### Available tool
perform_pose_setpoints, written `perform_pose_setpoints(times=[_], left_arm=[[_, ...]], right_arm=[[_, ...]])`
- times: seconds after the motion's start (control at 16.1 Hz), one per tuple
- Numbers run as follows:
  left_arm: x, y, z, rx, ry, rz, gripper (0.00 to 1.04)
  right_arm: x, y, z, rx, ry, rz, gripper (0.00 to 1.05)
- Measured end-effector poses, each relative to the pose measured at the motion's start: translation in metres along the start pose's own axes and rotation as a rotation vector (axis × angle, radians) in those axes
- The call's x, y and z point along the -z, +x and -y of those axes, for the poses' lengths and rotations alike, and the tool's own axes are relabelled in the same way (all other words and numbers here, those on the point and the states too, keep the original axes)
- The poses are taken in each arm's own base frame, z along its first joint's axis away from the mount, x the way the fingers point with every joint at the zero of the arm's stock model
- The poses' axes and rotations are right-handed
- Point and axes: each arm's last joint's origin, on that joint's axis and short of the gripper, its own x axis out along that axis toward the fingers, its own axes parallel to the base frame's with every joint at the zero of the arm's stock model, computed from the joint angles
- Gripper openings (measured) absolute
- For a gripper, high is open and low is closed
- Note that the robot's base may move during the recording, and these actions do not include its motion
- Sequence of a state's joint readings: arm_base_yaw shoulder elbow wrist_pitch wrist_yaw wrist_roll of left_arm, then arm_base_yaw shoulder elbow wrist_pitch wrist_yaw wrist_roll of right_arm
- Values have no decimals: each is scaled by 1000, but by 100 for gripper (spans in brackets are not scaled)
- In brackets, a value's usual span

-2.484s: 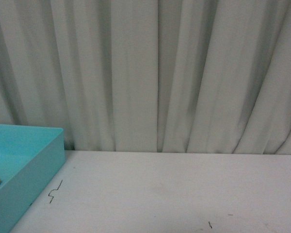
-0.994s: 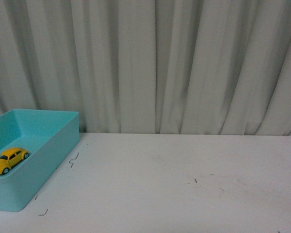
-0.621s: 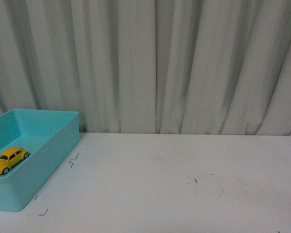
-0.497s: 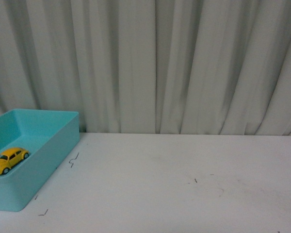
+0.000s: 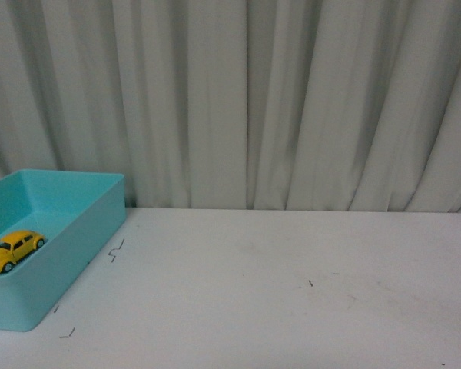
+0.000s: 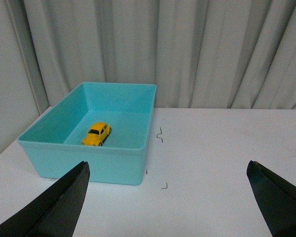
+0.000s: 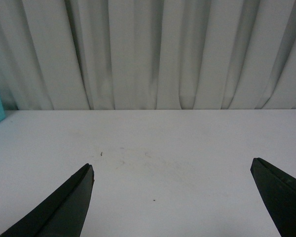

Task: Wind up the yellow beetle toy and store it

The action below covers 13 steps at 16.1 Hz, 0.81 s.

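The yellow beetle toy (image 6: 97,134) sits on the floor of the teal bin (image 6: 119,160), at the tabletop's (image 5: 292,292) left side. Small, rigid and glossy, it looks light but slippery; pinching its flanks above the wheels seems best. Both arms' fingers (image 6: 49,207) (image 7: 54,210) are spread wide, holding nothing.

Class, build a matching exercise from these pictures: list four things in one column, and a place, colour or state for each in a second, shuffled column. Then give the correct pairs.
Things
1. yellow beetle toy
2. turquoise bin
3. left gripper
4. curtain

Descriptions
A. hangs in pale folds behind the table
B. stands on the white table, at its left side
C. open, holding nothing
D. rests on its wheels inside the bin

Pairs: 1-D, 2-B, 3-C, 4-A
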<state>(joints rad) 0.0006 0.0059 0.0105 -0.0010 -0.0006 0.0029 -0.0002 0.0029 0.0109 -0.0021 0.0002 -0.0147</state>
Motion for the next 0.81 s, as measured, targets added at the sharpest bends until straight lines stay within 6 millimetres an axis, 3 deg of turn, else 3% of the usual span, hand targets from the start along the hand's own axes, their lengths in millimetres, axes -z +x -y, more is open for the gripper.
perform_pose_setpoints(times=[0.81], left_arm=[[0,0,0,0,-3,-3,98]], right_arm=[[0,0,0,0,0,-1,98]])
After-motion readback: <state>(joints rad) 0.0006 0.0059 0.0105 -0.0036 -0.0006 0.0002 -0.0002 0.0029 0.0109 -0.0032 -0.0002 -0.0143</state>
